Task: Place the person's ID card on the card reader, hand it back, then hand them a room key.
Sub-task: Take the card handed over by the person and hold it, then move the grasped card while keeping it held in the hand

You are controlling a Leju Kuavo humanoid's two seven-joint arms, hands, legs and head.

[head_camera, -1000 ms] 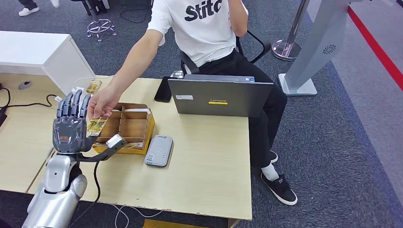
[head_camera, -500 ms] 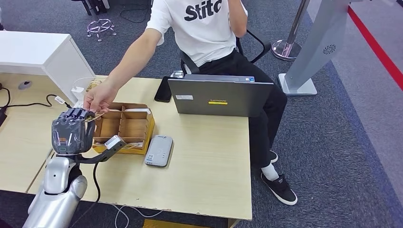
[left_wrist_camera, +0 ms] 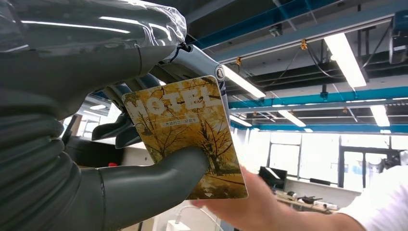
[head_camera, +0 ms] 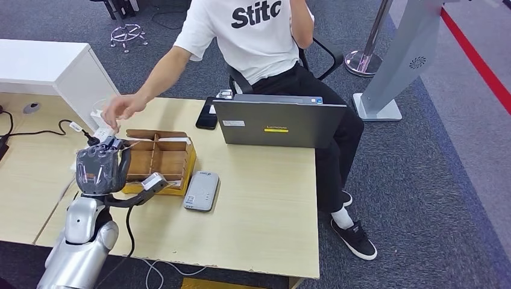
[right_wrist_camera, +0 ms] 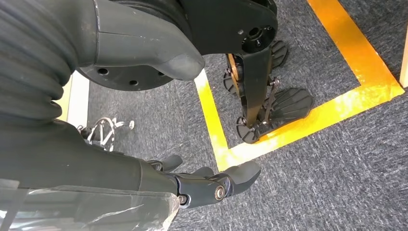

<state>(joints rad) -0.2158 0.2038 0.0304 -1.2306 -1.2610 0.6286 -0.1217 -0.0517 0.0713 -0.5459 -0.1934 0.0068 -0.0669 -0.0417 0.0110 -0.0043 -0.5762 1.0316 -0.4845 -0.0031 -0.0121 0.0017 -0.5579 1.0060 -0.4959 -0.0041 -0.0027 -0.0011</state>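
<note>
Left wrist view, item one: your left hand (left_wrist_camera: pixel 96 159) grips the card (left_wrist_camera: pixel 187 139), a yellow card printed MOTEL, thumb pressed across its face, dark fingers behind it. The person's hand (left_wrist_camera: pixel 250 207) lies just beside the card's lower edge; contact cannot be told from that view.

Head view, item two: the left hand (head_camera: pixel 102 168) is raised over the counter's (head_camera: pixel 265 211) left part, fingers curled where a second ago they stood spread, just beside the wooden tray (head_camera: pixel 159 159).

Item three: the person's hand (head_camera: pixel 120 108), a second ago at your fingers, is still close beside them.

Item four: the reader (head_camera: pixel 202 191) lies flat near the counter's middle, right of the tray, nothing on it.

Item five: your right hand (right_wrist_camera: pixel 207 180) hangs by the floor, fingers held open, holding nothing.

Judgement: the card has passed to you; the reader step comes next.
</note>
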